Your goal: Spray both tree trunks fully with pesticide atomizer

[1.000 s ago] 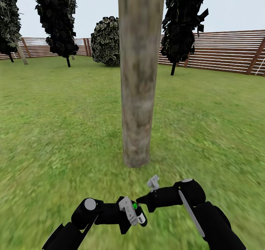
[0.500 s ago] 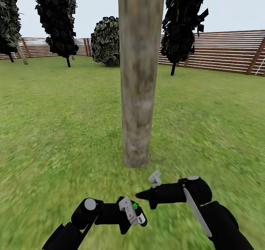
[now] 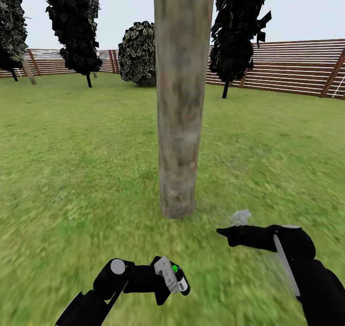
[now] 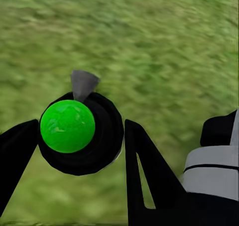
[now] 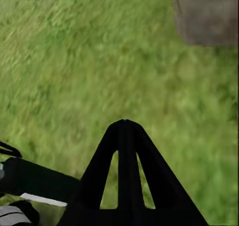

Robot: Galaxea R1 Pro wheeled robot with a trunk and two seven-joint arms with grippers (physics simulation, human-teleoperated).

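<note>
One tree's thick mottled grey-brown trunk (image 3: 181,100) rises from the lawn straight ahead; its crown is cut off above. Its base (image 5: 206,14) shows in the right wrist view. I see no pesticide on the bark. My left gripper (image 3: 179,279) hovers low over the grass, short of the trunk, shut on the pesticide atomizer (image 3: 182,282). In the left wrist view the atomizer (image 4: 94,146) is a black round body with a green cap and a grey nozzle, held between the left gripper's (image 4: 82,125) black fingers. My right gripper (image 3: 222,230) (image 5: 124,123) is shut and empty, right of the trunk's base.
Green lawn (image 3: 72,148) spreads all around. Three thin-trunked black-leaved trees (image 3: 74,24) (image 3: 237,29) and a round bush (image 3: 139,52) stand far behind. A brown slatted fence (image 3: 297,67) closes the back. My left forearm (image 5: 35,181) shows in the right wrist view.
My right arm has swung to the right and forward, away from the left gripper. The left gripper and atomizer have stayed put.
</note>
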